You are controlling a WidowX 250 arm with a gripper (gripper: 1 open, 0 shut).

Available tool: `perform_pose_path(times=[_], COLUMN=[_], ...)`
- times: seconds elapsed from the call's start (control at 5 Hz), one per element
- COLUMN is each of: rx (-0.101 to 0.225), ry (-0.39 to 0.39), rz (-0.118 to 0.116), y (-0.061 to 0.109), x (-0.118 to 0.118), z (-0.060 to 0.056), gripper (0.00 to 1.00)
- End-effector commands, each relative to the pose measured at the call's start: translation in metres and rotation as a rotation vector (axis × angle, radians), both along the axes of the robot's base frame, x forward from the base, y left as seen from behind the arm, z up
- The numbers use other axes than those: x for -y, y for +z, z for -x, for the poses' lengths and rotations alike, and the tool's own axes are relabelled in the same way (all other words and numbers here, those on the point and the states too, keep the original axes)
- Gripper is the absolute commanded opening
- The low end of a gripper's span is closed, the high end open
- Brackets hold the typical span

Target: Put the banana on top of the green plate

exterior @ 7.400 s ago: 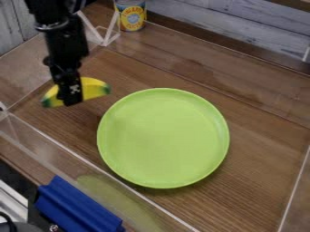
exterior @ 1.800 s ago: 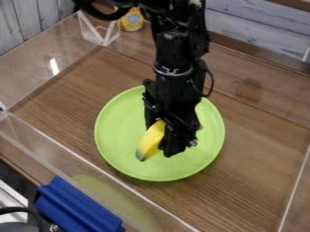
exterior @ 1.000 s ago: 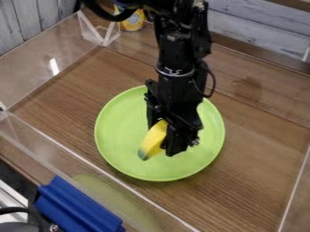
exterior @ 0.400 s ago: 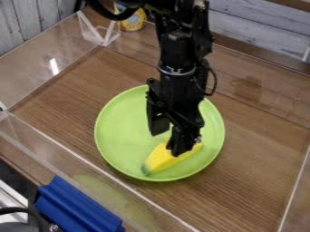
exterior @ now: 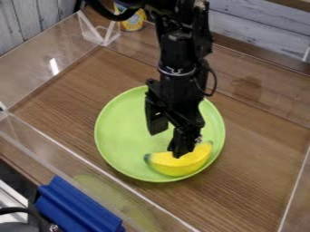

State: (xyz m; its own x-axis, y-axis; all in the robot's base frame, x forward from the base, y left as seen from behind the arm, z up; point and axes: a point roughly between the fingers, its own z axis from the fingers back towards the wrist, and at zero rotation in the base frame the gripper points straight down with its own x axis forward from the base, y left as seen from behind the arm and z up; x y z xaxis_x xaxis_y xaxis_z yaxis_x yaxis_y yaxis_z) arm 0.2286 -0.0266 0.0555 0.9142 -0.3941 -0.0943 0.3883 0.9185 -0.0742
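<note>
The small curved yellow plastic banana with dark green tips has been let go. A second ago it was held at a slant between the fingers of the black robot gripper; now it is seen lying flat on the large round lime-green plate with a shallow raised rim, in the near right part of the dish, inside the rim. The gripper's jaws have been spread wide, and nothing is held between them. The gripper is kept just above the fruit, pointing straight down; whether a fingertip still brushes the banana cannot be told from this angle.

The task is judged to be essentially done: only a clear lift away seems left.

The banana is seen as smooth and glossy, its curve opening upward in the picture, with one dark tip visible at its left end.
</note>
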Motion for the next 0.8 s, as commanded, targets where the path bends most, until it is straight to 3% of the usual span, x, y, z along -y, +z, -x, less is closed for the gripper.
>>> perform_pose_path(times=[0.0, 0.6], rx=[0.034, 0.032], ry=[0.008, 0.023], rz=[0.000, -0.008], y=[0.0049, 0.0016], x=[0.0003, 0.0028], z=[-0.0071, -0.0089], gripper=[1.00, 1.00])
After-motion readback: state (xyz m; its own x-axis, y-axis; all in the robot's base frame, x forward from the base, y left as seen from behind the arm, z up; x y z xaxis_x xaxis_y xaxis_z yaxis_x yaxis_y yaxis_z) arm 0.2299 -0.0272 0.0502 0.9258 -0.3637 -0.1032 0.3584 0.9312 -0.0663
